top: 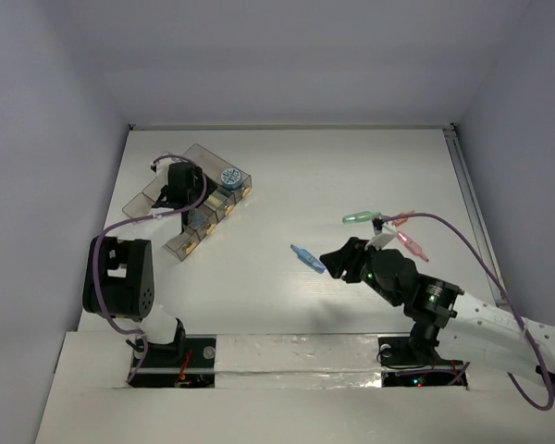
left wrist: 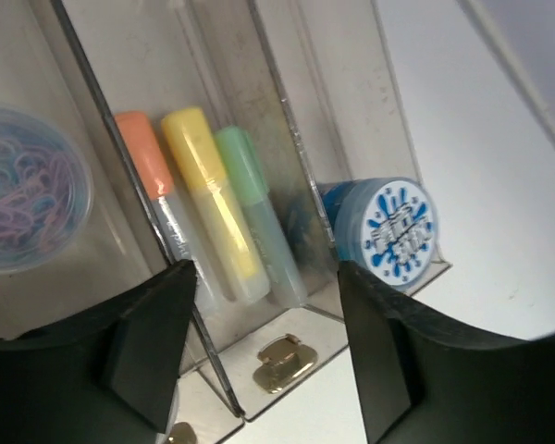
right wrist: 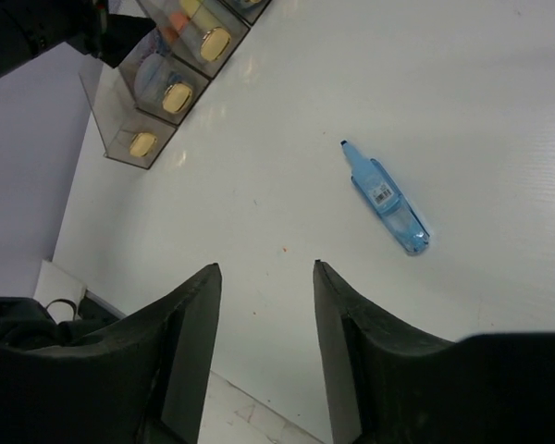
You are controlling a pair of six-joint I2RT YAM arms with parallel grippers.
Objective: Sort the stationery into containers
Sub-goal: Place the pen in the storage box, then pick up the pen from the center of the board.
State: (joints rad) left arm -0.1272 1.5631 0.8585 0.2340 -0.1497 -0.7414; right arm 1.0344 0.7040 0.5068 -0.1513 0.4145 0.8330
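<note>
The clear containers point(top: 203, 154) stand in a row at the back left. My left gripper point(top: 180, 182) hovers over them, open point(left wrist: 266, 277) and holding nothing. In the compartment point(left wrist: 287, 102) beyond its fingers lie an orange pen point(left wrist: 148, 176), a yellow pen point(left wrist: 208, 199) and a green pen point(left wrist: 259, 217). A round blue tub point(left wrist: 388, 231) sits in the end compartment point(top: 228, 176). A blue pen point(top: 305, 259) lies on the table, just ahead and to the right of my open, empty right gripper point(right wrist: 266, 268), clearly seen in the right wrist view point(right wrist: 386, 196).
A green pen point(top: 356, 219), an orange pen point(top: 402, 218) and a pink pen point(top: 412, 246) lie loose beside the right arm. A round tub of coloured bands point(left wrist: 23, 190) fills another compartment. White walls close off the table at the back and sides.
</note>
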